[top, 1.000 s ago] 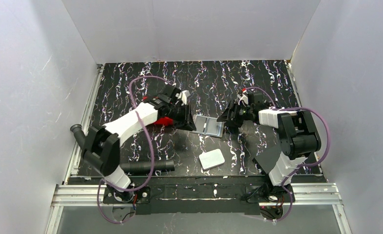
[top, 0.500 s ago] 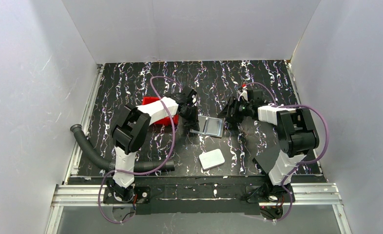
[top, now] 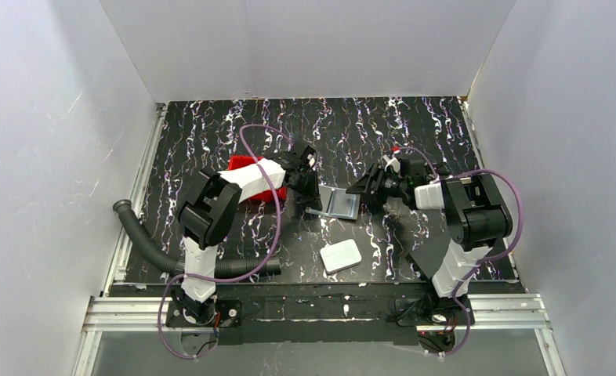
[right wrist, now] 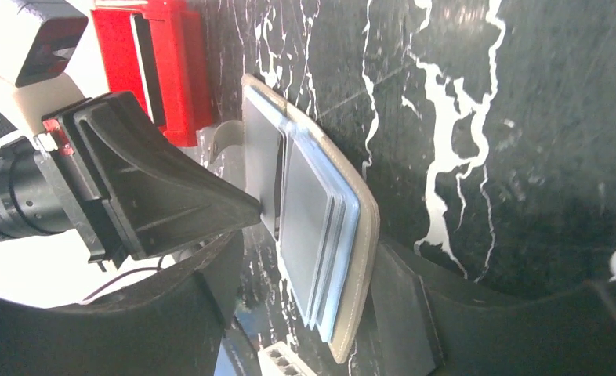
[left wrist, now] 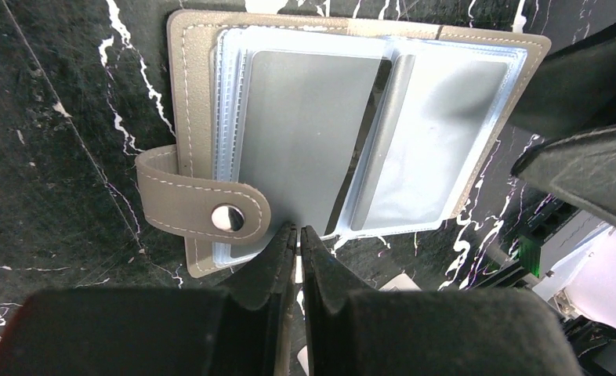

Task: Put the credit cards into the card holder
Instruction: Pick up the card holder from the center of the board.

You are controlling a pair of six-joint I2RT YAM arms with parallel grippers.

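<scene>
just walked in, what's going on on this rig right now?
Card loading, mid-step. The card holder lies open mid-table. The left gripper is shut right at the edge of a grey card lying among the holder's clear sleeves; whether it actually pinches the card is unclear. The right gripper is open, straddling the holder's opposite side. A white slab lies untouched nearer the arm bases.

The card holder (top: 338, 204) is grey-brown with pale stitching and a silver snap (left wrist: 226, 217); its plastic sleeves (left wrist: 446, 133) look pale blue. The tabletop (top: 211, 133) is black with white and purple veins, like marble. The tray (right wrist: 160, 70), upper left in the right wrist view, is red. The rounded slab (top: 341, 256) is white.
</scene>
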